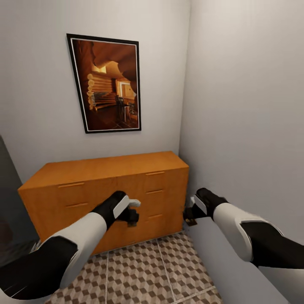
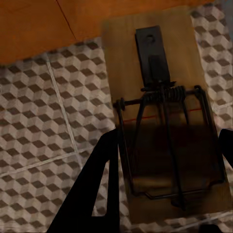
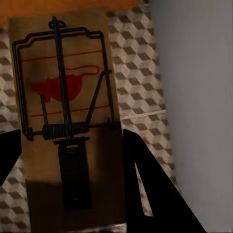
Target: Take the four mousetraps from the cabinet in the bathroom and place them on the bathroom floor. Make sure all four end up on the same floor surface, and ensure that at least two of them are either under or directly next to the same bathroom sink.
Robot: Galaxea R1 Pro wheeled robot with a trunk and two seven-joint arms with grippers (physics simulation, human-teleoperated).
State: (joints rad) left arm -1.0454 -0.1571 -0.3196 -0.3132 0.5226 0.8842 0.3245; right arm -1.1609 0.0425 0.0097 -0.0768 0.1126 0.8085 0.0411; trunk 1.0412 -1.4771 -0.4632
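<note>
Mousetraps: two, one gripped in left fingers (image 2: pixel 104 170), one in right fingers (image 3: pixel 136 160). Each trap's (image 2: pixel 165 121) (image 3: pixel 68 107) long axis runs along its fingers, above tiled floor (image 1: pixel 139 270), near cabinet (image 1: pixel 101 185).

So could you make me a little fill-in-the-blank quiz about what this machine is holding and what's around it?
1. Each gripper, the left gripper and the right gripper, holds a flat wooden ____ with a black wire spring.
2. The low orange-brown wooden cabinet stands under a framed ____ on the wall.
3. The trap in the right gripper bears a printed mark coloured ____.
4. The tiled floor shows a pattern of ____.

Missing words: mousetrap; picture; red; cubes
</note>
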